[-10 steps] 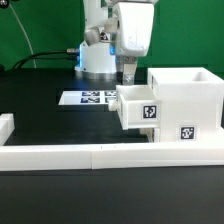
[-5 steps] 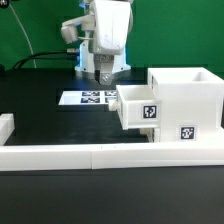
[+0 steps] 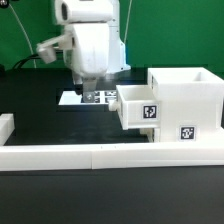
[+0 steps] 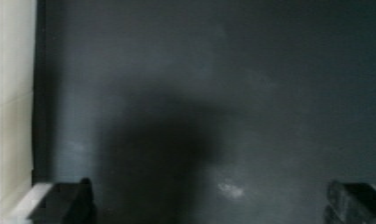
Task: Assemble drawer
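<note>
The white drawer housing (image 3: pixel 186 103) stands at the exterior view's right, with a tag on its front. A white drawer box (image 3: pixel 137 108) sits partly slid into its side, also tagged. My gripper (image 3: pixel 88 93) hangs over the black table to the exterior view's left of the drawer box, apart from it. In the wrist view its two dark fingertips (image 4: pixel 60 200) stand wide apart with only dark table between them, so it is open and empty.
The marker board (image 3: pixel 92 98) lies on the table behind my gripper, partly hidden by it. A long white rail (image 3: pixel 110 155) runs along the front of the table. A pale strip (image 4: pixel 11 100) shows at one side of the wrist view.
My gripper has moved toward the exterior view's left, away from the drawer box, and has come lower and nearer the camera. The drawer parts have not moved.
</note>
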